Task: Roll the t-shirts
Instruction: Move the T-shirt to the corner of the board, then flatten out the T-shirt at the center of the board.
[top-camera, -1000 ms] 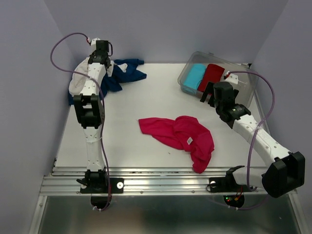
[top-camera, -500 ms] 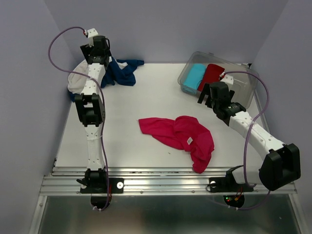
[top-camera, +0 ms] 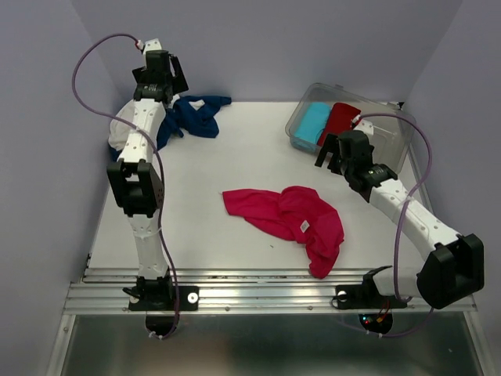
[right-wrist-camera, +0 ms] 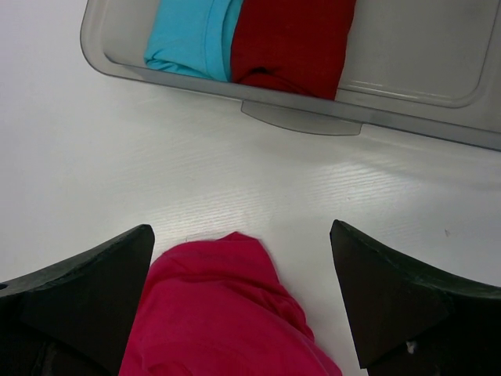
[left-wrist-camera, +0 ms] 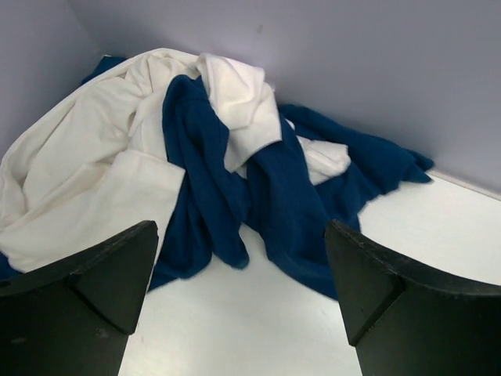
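My left gripper (left-wrist-camera: 239, 235) hangs with its jaws spread wide and nothing between them, up in the table's (top-camera: 235, 157) 11 o'clock corner. Just below it lies a navy shirt (left-wrist-camera: 274, 196), crumpled and tangled with a white shirt (left-wrist-camera: 94, 180) that heaps against the wall toward 9 o'clock. My right gripper (right-wrist-camera: 241, 231) is also wide apart and empty, hovering over bare tabletop at about 2 o'clock. Just beyond it, toward 1 o'clock, sits a clear bin (right-wrist-camera: 297, 119). Inside, a bundled light blue shirt (right-wrist-camera: 192, 35) and a dark red shirt (right-wrist-camera: 293, 39) touch side by side. Toward 7 o'clock from this gripper, the pink shirt (top-camera: 290, 219) lies loose and rumpled near the table's middle, its small white tag (top-camera: 304, 226) facing up, not rolled
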You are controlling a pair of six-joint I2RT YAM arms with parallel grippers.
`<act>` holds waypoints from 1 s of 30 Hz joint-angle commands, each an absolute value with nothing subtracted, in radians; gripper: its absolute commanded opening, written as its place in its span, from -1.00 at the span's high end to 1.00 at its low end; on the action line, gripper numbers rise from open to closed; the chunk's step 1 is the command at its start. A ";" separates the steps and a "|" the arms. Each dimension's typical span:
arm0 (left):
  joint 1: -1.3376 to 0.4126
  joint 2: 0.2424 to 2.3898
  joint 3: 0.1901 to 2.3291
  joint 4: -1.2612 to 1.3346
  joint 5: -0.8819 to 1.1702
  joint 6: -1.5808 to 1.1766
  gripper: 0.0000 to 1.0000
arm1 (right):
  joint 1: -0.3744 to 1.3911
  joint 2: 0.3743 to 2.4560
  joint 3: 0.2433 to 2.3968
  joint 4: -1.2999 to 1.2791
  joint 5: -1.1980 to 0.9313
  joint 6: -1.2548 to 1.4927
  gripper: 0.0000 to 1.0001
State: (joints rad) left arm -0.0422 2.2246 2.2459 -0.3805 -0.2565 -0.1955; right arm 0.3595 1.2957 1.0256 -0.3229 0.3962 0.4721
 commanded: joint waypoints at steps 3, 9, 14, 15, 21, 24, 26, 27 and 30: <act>-0.187 1.847 1.957 -0.468 -0.235 -0.219 -0.97 | 0.353 1.252 1.032 -0.405 0.255 0.472 -1.00; -0.432 1.649 1.602 -0.469 -0.149 -0.284 -0.97 | 0.386 1.241 0.912 -0.463 0.123 0.512 -1.00; -0.549 1.585 1.280 -0.394 -0.085 -0.418 -0.94 | 0.432 1.241 0.858 -0.480 0.086 0.529 -1.00; -0.567 1.583 1.246 -0.378 -0.065 -0.437 -0.94 | 0.433 1.246 0.851 -0.479 0.074 0.534 -1.00; -0.583 1.609 1.098 -0.319 -0.087 -0.563 -0.95 | 0.442 1.259 0.833 -0.462 0.044 0.535 -1.00; -0.591 1.638 1.068 -0.302 -0.141 -0.609 -0.94 | 0.442 1.258 0.839 -0.460 0.054 0.528 -1.00; -0.598 1.655 1.060 -0.305 -0.178 -0.621 -0.94 | 0.442 1.262 0.845 -0.468 0.057 0.523 -1.00; -0.601 1.663 1.058 -0.311 -0.192 -0.630 -0.93 | 0.442 1.262 0.848 -0.471 0.060 0.519 -1.00; -0.607 1.707 1.052 -0.313 -0.195 -0.647 -0.86 | 0.442 1.267 0.839 -0.471 0.064 0.512 -1.00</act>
State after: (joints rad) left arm -0.5911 1.6665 1.0721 -0.3279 -0.1383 -0.5934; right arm 0.4385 1.2652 0.8337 -0.4858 0.0639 0.5236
